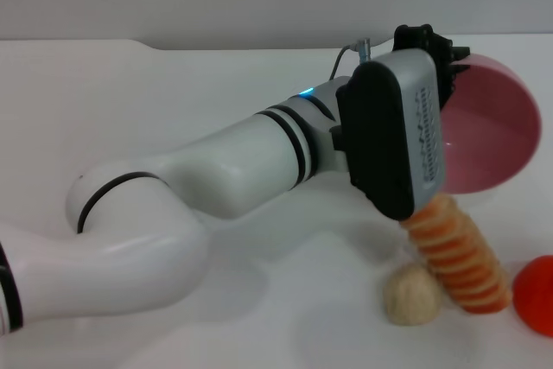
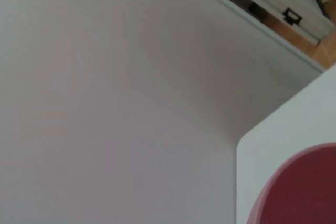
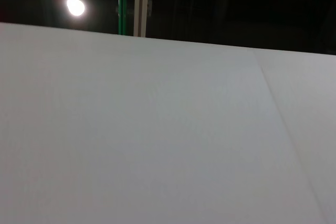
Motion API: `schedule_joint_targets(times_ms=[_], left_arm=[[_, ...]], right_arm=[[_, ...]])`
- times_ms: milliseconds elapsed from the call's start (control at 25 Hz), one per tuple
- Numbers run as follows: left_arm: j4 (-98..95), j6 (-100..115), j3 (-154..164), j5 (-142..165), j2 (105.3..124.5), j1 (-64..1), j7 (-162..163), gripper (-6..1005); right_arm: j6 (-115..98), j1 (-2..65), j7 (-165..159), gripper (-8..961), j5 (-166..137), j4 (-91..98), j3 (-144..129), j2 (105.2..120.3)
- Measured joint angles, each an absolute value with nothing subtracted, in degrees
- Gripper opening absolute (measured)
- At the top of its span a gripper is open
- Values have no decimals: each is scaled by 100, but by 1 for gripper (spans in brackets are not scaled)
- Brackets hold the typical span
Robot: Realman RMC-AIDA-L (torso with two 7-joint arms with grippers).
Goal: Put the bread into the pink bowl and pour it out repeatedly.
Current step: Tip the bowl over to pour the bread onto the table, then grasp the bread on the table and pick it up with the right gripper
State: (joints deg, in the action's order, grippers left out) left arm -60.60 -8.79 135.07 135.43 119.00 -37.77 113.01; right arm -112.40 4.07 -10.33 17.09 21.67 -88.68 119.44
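The pink bowl (image 1: 492, 127) is tipped on its side above the table at the right, its opening facing me and nothing showing inside. My left gripper (image 1: 449, 62) is at the bowl's upper left rim, shut on it, with the arm stretched across from the left. The bread (image 1: 458, 257), orange-and-cream striped, lies on the table just below the bowl, its far end hidden behind my left wrist. In the left wrist view only an edge of the pink bowl (image 2: 299, 192) shows. My right gripper is out of view.
A small round tan bun (image 1: 412, 295) sits against the bread's near end. A red object (image 1: 536, 295) is cut off at the right edge. The white table (image 1: 173, 92) stretches to the left and back.
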Motion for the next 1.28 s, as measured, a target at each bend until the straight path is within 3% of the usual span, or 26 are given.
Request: schedule_joint_targets(times_ms=[760,920,1160,1280], left_arm=[[-6090,-1287,12581,13036,11861,-3853,12029,46],[-6048,-31,11529,12792,11846,-4215,12802,47],[-4860,2502,9548,12142,11834,-5475,12954,46],[-4658,3831,8636,12151,11796,-5781,12753,46]], right_arm=[[-11259,640,-1092,533,1714,1989,-9356,11918],[-10845,717,-1125,533,1714,1988,-9395,11911],[-9904,959,-1243,533,1716,1965,-9414,11881],[-9490,1043,-1383,533,1713,2010,-9419,11863]])
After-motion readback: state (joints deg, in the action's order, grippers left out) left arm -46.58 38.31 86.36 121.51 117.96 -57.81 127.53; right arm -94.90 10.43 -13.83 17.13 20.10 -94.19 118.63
